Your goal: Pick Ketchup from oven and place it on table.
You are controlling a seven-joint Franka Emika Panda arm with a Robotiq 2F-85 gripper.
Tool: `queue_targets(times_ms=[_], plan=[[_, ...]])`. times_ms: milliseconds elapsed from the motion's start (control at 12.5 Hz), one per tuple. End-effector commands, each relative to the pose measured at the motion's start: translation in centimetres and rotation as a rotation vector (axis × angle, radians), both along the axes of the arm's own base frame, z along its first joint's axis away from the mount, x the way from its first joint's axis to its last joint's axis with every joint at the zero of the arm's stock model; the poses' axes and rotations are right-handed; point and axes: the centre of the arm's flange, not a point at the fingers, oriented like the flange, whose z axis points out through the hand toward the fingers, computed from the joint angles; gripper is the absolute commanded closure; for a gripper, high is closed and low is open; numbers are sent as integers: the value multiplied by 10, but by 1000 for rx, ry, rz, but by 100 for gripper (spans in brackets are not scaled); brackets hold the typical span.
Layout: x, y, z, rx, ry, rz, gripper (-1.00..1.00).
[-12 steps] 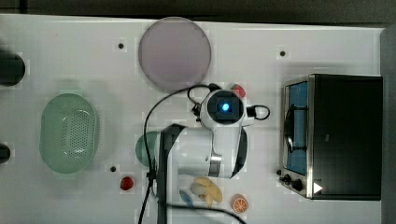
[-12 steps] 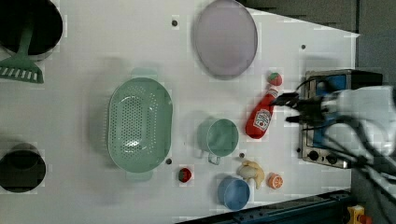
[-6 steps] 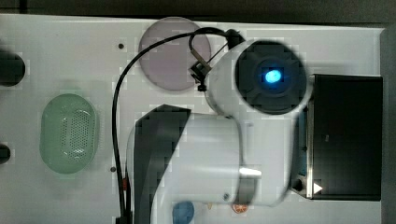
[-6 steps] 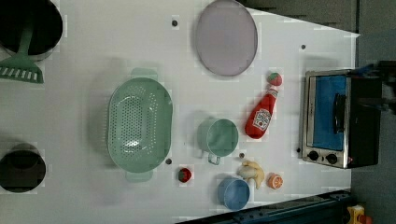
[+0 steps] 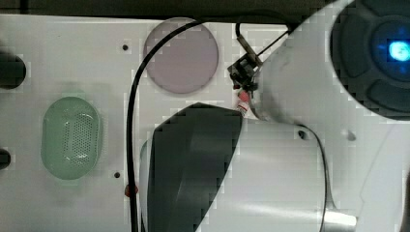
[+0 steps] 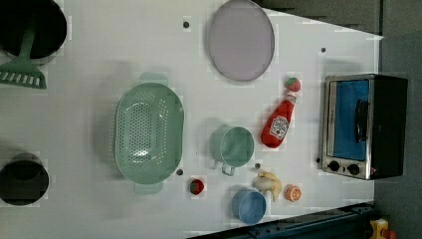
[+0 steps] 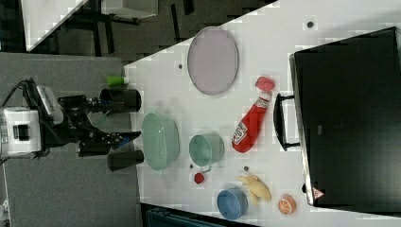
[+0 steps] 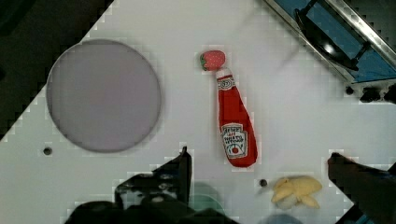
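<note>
The white table [image 6: 124, 45] spanned the scene and carried everything else. At the left view's right edge stood the black toaster oven [image 6: 388, 127], its blue-tinted glass door shut and its dark handle facing the tabletop. Near the middle of the left view lay the pale green colander [image 6: 148, 130], and above it, toward the left view's top, the round lilac plate [image 6: 241, 40]. A green mug [image 6: 233, 146] sat just beside the colander, on the left view's right of it. The ketchup [image 6: 278, 124] lay flat on the table between the mug and the oven, outside the oven, its white cap pointing toward a strawberry [image 6: 292, 83] that sat at the cap's tip. A blue cup [image 6: 248, 205], a banana [image 6: 268, 183] and an orange slice [image 6: 293, 192] clustered near the left view's bottom, with a second strawberry [image 6: 196, 186] apart from them. In the right view the gripper [image 7: 124, 119] hung well off the table, fingers spread wide and holding nothing
</note>
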Motion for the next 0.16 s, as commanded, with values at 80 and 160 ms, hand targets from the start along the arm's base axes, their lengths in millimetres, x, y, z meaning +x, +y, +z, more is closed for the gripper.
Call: queue_targets(times_ms=[80, 160], plan=[[-1, 15, 6, -7, 7, -20, -100], [0, 15, 6, -7, 8, -20, -100]])
